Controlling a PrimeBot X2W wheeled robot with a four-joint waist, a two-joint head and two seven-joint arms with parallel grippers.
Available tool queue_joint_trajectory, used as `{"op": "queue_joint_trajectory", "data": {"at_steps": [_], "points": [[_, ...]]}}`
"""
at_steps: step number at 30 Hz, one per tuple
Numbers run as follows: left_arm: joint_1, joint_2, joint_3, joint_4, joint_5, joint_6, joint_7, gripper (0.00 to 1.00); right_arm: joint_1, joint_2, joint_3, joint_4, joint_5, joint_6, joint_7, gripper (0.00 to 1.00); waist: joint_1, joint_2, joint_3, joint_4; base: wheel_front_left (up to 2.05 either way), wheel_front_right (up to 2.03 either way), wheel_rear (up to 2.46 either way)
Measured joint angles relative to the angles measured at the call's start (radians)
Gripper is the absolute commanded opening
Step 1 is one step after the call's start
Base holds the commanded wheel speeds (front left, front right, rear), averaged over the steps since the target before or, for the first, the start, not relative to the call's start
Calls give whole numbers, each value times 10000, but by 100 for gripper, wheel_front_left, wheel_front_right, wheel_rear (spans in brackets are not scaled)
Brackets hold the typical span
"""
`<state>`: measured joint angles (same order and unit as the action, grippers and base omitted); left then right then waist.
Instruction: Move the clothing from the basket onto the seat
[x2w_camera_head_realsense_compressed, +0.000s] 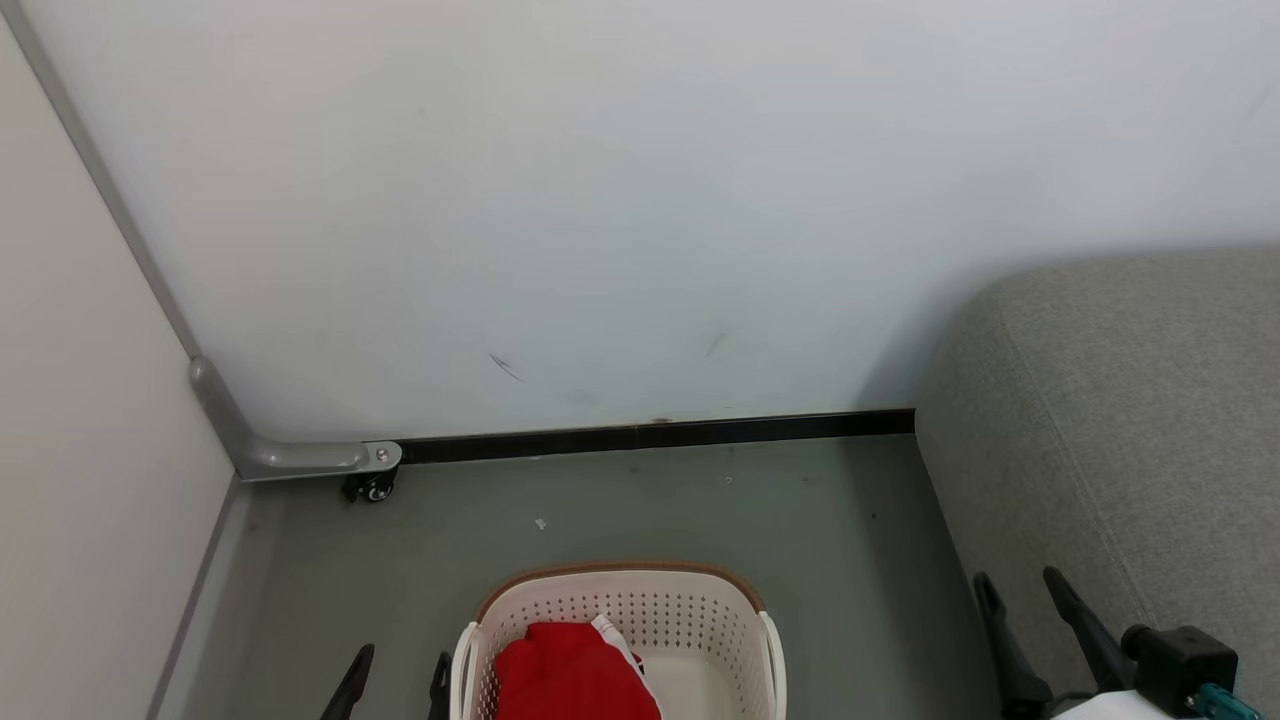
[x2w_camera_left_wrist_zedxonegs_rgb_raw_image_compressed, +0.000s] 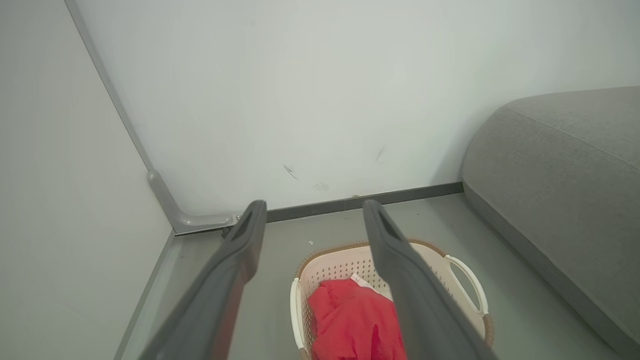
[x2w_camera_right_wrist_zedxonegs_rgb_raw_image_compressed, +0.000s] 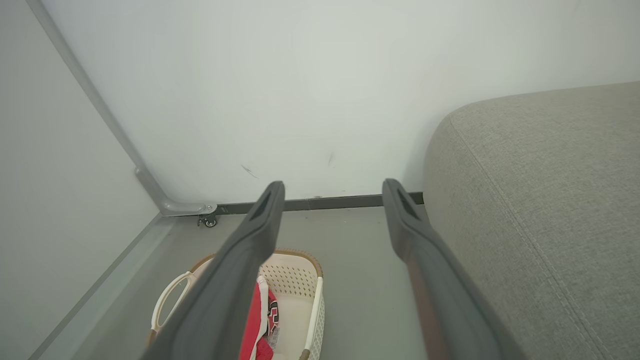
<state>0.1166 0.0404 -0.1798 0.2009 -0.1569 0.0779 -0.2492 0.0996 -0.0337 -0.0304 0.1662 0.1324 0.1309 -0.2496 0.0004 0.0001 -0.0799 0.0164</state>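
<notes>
The cream basket (x2w_camera_head_realsense_compressed: 700, 610) stands on the grey floor at the bottom centre, with red clothing (x2w_camera_head_realsense_compressed: 570, 675) and a strip of white trim heaped in its left half. My left gripper (x2w_camera_head_realsense_compressed: 400, 665) hangs open just left of the basket, holding nothing. My right gripper (x2w_camera_head_realsense_compressed: 1020, 585) is open and holding nothing, in front of the left part of the grey seat (x2w_camera_head_realsense_compressed: 1130, 420) at the right. In the left wrist view the open left gripper (x2w_camera_left_wrist_zedxonegs_rgb_raw_image_compressed: 314, 207) is above the basket (x2w_camera_left_wrist_zedxonegs_rgb_raw_image_compressed: 345, 262) and clothing (x2w_camera_left_wrist_zedxonegs_rgb_raw_image_compressed: 350, 320). The right wrist view has the right gripper (x2w_camera_right_wrist_zedxonegs_rgb_raw_image_compressed: 335, 187), basket (x2w_camera_right_wrist_zedxonegs_rgb_raw_image_compressed: 295, 272), clothing (x2w_camera_right_wrist_zedxonegs_rgb_raw_image_compressed: 255, 320) and seat (x2w_camera_right_wrist_zedxonegs_rgb_raw_image_compressed: 540, 190).
A white wall with a black skirting strip (x2w_camera_head_realsense_compressed: 650, 437) closes the far side. A pale panel runs along the left, with a grey bracket and small caster (x2w_camera_head_realsense_compressed: 375, 487) at the corner. A tiny white scrap (x2w_camera_head_realsense_compressed: 540, 523) lies on the floor beyond the basket.
</notes>
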Motion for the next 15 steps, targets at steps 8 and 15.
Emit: {"op": "queue_joint_trajectory", "data": {"at_steps": [8, 15], "points": [[-1, 0, -58, 71, -13, 0, 0, 100, -7, 0, -8, 0, 0, 0, 0, 100, -1, 0, 37, 23, 0, 0, 0], [-11, 0, -56, 102, -31, 0, 0, 100, -10, 0, -73, 21, 0, 0, 0, 100, 0, 0, 88, 21, 0, 0, 0]]}}
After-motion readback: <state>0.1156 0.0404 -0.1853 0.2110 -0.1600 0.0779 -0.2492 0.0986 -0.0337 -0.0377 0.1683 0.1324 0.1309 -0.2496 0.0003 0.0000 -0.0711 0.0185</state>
